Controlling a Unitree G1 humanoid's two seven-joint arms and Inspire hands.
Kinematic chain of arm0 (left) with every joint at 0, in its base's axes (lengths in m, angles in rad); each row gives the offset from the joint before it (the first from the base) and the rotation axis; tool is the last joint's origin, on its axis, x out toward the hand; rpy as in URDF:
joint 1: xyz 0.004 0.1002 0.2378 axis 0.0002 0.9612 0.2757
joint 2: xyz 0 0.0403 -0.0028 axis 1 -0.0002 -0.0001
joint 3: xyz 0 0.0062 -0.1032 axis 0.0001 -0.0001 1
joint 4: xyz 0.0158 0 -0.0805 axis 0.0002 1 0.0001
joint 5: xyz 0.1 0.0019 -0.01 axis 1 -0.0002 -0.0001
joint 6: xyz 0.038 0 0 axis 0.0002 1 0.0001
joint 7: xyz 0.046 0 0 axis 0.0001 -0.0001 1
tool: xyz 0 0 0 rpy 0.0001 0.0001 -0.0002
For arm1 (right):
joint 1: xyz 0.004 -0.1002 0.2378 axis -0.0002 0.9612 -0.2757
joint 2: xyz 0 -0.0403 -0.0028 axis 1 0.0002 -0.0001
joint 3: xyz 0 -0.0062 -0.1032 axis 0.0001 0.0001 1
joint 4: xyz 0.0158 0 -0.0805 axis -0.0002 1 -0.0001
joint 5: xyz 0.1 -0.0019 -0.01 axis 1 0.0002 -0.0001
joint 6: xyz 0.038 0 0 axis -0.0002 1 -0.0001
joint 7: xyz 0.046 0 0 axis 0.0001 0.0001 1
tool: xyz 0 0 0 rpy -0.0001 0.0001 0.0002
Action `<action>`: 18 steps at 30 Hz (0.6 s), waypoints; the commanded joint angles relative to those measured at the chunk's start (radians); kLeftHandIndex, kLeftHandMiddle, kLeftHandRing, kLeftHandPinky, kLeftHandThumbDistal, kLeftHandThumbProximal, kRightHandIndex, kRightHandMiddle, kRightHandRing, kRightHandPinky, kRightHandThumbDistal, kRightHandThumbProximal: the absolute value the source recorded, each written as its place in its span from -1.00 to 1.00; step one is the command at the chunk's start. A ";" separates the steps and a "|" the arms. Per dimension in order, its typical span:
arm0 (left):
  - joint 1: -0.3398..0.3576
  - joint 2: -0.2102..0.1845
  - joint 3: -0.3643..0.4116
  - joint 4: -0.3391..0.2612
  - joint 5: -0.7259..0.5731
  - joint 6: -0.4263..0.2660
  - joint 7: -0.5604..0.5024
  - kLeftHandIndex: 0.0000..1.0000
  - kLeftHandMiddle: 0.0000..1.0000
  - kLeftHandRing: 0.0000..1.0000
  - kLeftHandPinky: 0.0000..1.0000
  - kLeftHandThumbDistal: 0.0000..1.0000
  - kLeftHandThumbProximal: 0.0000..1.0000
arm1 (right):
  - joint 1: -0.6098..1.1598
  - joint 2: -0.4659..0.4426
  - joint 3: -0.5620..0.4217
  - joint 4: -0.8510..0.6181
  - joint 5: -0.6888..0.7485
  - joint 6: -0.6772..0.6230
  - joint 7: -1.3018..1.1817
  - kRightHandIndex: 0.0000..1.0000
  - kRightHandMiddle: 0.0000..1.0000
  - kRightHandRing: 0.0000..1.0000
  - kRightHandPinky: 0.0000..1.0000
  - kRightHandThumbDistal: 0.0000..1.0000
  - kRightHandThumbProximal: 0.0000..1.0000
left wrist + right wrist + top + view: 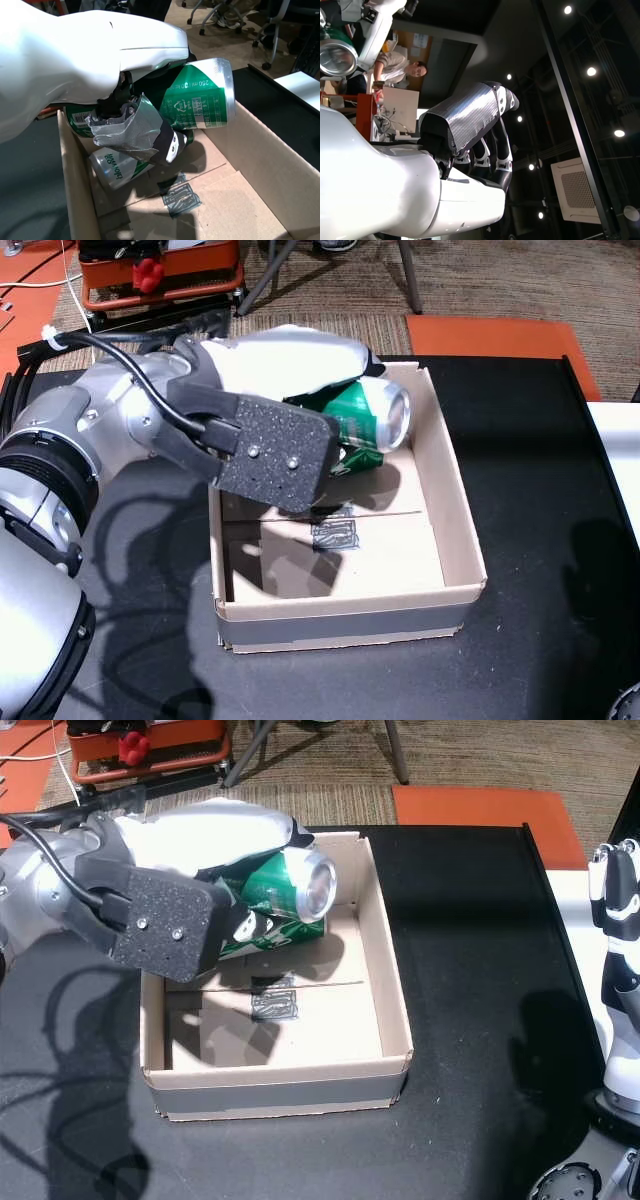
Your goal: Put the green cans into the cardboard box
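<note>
Your left hand (300, 390), white-shelled with a taped thumb, is closed around a green can (368, 415), holding it on its side above the far end of the cardboard box (455, 530). The can is smooth aluminium with a bare silver end; "250 ml" reads on its label in the left wrist view. A second green can (116, 170) lies on the box floor near the far-left corner, beneath the held one. The box is open-topped, plain brown, with a grey scribble (274, 1002) on its floor. Your right hand (477, 132) holds nothing, fingers curled and close together.
</note>
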 commanded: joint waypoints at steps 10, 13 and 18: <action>0.011 0.005 0.000 -0.010 -0.009 -0.017 0.000 -0.25 0.09 0.29 0.32 -0.53 -1.00 | 0.030 0.006 0.007 -0.032 -0.009 -0.003 -0.014 -1.00 -0.92 -0.72 -0.55 0.57 -0.99; 0.006 0.006 -0.013 -0.008 0.004 0.006 -0.011 -0.20 0.07 0.23 0.26 -0.33 -1.00 | 0.033 0.006 0.008 -0.035 -0.010 0.000 -0.019 -1.00 -0.91 -0.72 -0.55 0.59 -0.99; -0.019 0.013 -0.085 -0.007 0.067 0.044 -0.022 0.61 0.72 0.73 0.72 0.52 -0.72 | 0.035 0.005 0.011 -0.037 -0.012 0.002 -0.022 -0.99 -0.89 -0.72 -0.55 0.58 -1.00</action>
